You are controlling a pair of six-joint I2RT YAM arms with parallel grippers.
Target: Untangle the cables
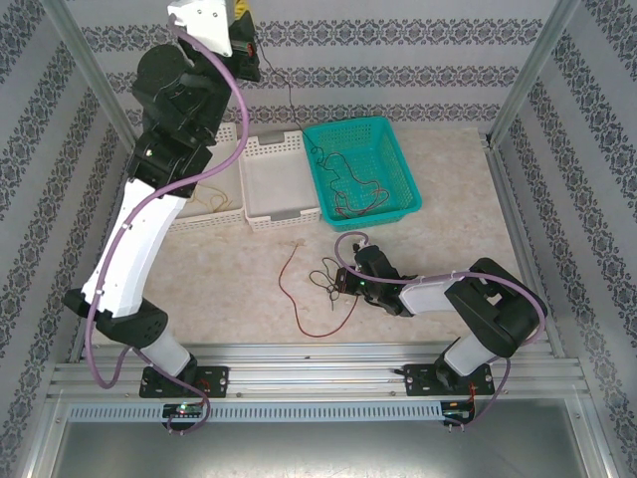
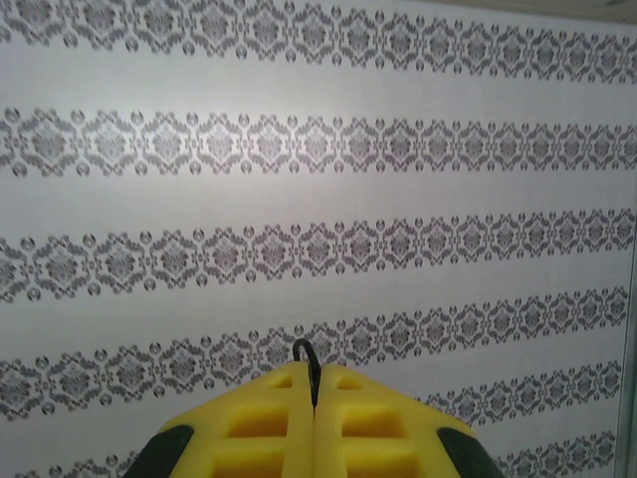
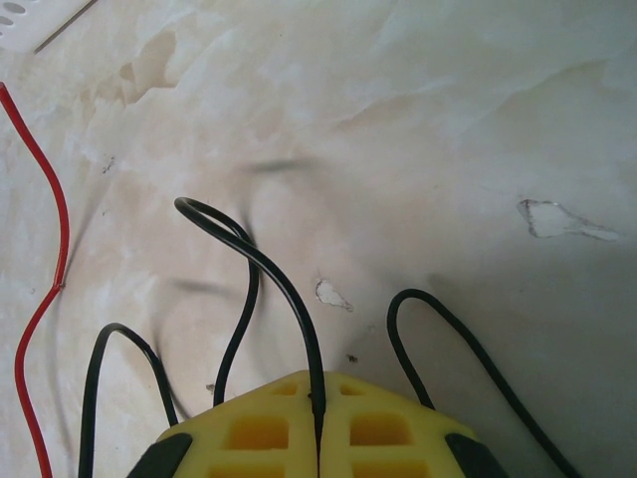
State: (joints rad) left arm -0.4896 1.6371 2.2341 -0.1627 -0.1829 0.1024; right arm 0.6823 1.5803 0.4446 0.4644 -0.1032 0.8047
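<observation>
Pinched in closed right fingers (image 3: 259, 430), black cable (image 3: 275, 274) by near edge of table (image 3: 448, 129), red cable (image 3: 63, 239) leftward; left fingers (image 2: 259, 423) clamping black wire (image 2: 314, 373) aloft.

Three baskets (image 1: 363, 134); two arms (image 1: 139, 239); two tools (image 3: 318, 383).

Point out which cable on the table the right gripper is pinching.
The black cable: it runs into the seam of the shut right gripper. The red cable lies free beside it, ungripped.
</observation>
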